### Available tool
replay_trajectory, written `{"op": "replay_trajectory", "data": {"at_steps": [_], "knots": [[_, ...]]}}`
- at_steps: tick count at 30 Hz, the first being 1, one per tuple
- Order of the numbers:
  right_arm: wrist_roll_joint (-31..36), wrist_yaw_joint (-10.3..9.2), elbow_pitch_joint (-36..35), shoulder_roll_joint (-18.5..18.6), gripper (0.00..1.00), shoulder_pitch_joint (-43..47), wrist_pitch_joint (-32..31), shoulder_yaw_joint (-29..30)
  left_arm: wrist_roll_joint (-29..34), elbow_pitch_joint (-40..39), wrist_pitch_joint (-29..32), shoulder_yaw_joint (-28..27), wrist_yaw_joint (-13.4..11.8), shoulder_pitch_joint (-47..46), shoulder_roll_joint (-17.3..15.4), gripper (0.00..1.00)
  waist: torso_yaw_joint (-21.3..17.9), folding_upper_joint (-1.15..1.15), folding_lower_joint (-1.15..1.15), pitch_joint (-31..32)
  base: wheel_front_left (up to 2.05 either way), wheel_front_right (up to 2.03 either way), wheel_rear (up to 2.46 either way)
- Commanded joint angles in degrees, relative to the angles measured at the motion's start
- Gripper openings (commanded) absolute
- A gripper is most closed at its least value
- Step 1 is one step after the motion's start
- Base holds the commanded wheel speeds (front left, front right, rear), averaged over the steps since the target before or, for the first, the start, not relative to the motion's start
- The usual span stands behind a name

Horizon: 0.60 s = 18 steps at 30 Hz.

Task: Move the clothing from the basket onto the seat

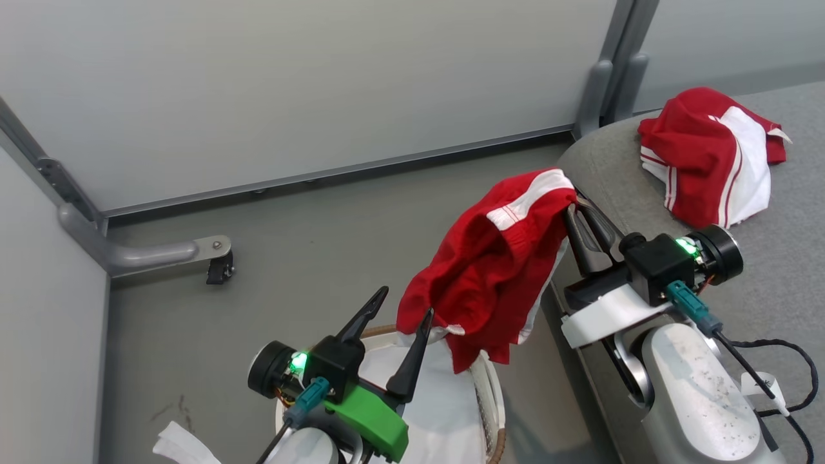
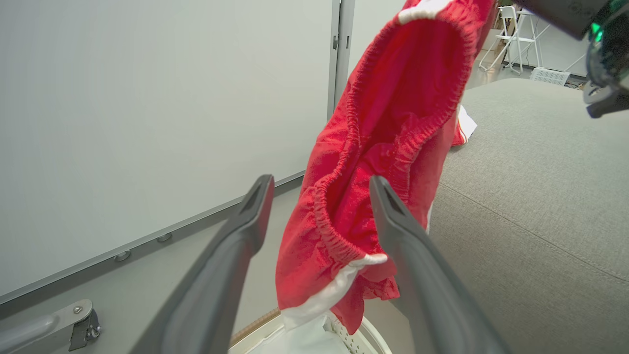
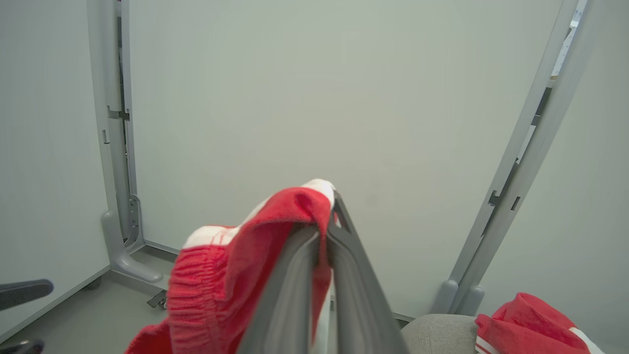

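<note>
**A:** What is nearest, by the basket (image 1: pixel 491 386)?

**B:** The left gripper (image 1: pixel 407 301) is hovering just above the basket, jaws spread wide and gripping nothing. The garment (image 1: pixel 490 270) is dangling its hem beside that gripper. I can't tell whether it is touching.

**A:** So who is carrying it?

**B:** The right gripper (image 1: pixel 575 205), higher up and on the basket's seat side, is pinching the garment's top edge with its jaws closed. The cloth is hanging low over the basket's liner (image 1: pixel 445 399).

**A:** Which step, then?

**B:** I'm judging it as the carry of the last piece. The next move is calling for a lift until the hem clears the basket, then a swing over the seat (image 1: pixel 786 258) and a release.

**A:** And farther off?

**B:** The other garment (image 1: pixel 709 154) is lying bunched on the seat, well beyond the basket.
</note>
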<state>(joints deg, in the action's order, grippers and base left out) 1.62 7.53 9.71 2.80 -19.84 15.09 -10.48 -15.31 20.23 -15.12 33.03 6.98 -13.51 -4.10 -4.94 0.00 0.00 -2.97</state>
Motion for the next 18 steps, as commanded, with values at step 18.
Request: {"op": "replay_trajectory", "data": {"at_steps": [18], "knots": [[1.27, -0.08, -1.20, 0.16, 0.00, -0.89, 0.12, 6.86, 1.84, 0.56, -0.04, 1.21, 0.58, -1.52, 1.07, 1.00, -14.51, 0.00, 0.00, -7.29, 0.00, 0.00, 0.00]]}}
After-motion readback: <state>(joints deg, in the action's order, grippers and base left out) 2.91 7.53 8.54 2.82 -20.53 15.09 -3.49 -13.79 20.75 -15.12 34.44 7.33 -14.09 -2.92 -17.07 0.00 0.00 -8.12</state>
